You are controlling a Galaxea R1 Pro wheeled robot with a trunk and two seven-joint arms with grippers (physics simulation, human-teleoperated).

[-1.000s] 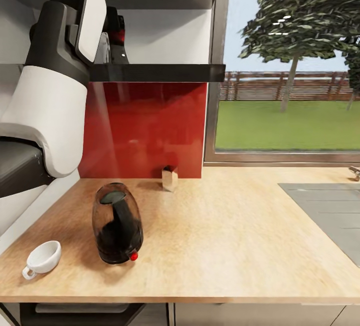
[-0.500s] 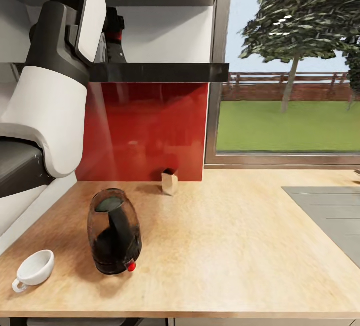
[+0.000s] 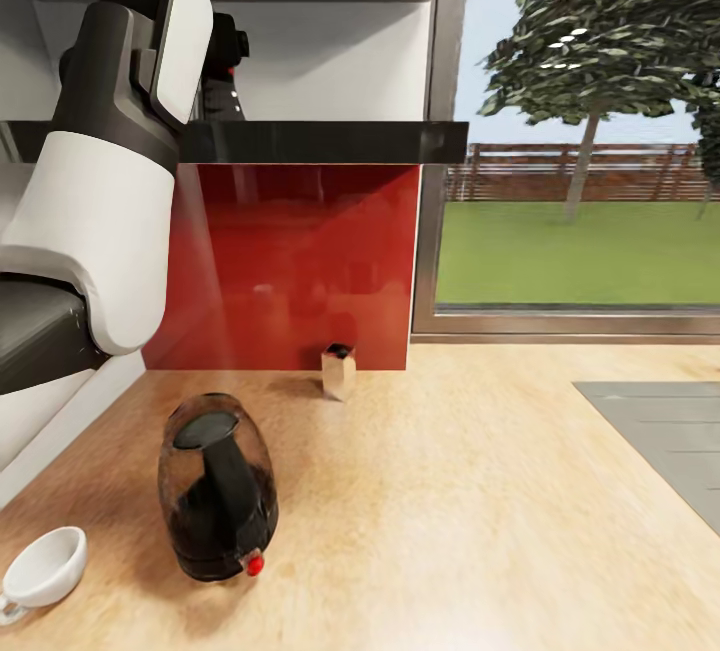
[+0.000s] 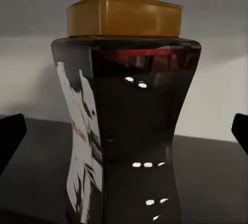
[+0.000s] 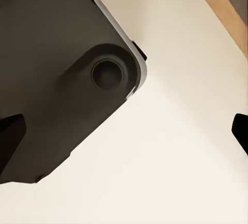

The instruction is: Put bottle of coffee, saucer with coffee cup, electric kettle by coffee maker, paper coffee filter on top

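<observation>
Bottle of coffee [image 4: 126, 126] sits dead centre between the left gripper [image 4: 124, 131]'s wide-open fingertips, upper left on the shelf; I'd squeeze at its waist.

A glossy red backsplash panel [image 3: 290, 266] stood left of centre beneath a dark shelf [image 3: 320, 142]. To the right, a large window [image 3: 590, 121] showed a tree [image 3: 600, 31], a lawn and a wooden fence in daylight. A grey inset panel [image 3: 665, 436] lay at the right.
</observation>
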